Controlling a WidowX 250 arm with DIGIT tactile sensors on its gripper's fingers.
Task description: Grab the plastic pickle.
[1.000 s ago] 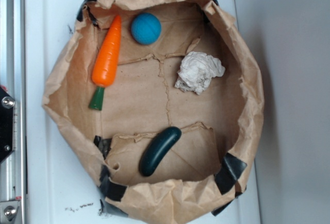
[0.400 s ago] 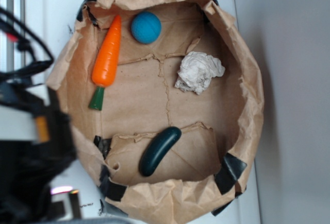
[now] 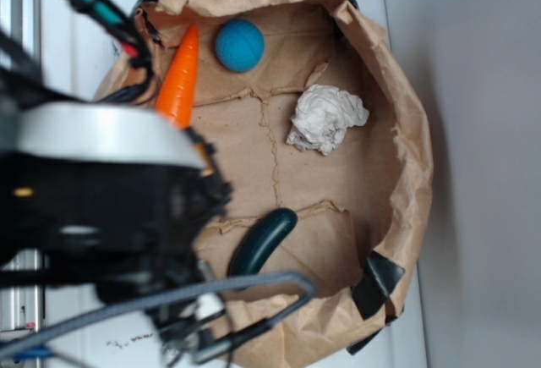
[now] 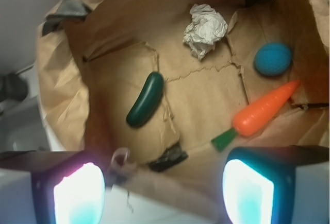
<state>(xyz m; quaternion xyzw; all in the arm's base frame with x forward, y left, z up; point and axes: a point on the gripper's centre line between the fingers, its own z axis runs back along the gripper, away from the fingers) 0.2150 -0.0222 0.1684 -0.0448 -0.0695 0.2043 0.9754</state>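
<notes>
Claw (image 4: 164, 188) spread wide, empty, hanging above the near rim of the bag (image 4: 56, 85). Pickle (image 4: 146, 99) lying flat on the bag's floor, well apart from carrot (image 4: 260, 114), ball (image 4: 273, 58) and paper wad (image 4: 205, 29). In the exterior view, pickle (image 3: 266, 237) partly hidden behind the arm (image 3: 101, 190).

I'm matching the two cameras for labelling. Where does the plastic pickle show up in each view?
Exterior: plastic pickle lies low and centre in the paper bag, its lower end hidden behind the arm.
Wrist: plastic pickle lies left of centre, fully visible.
Shared landmark: crumpled white paper.
</notes>
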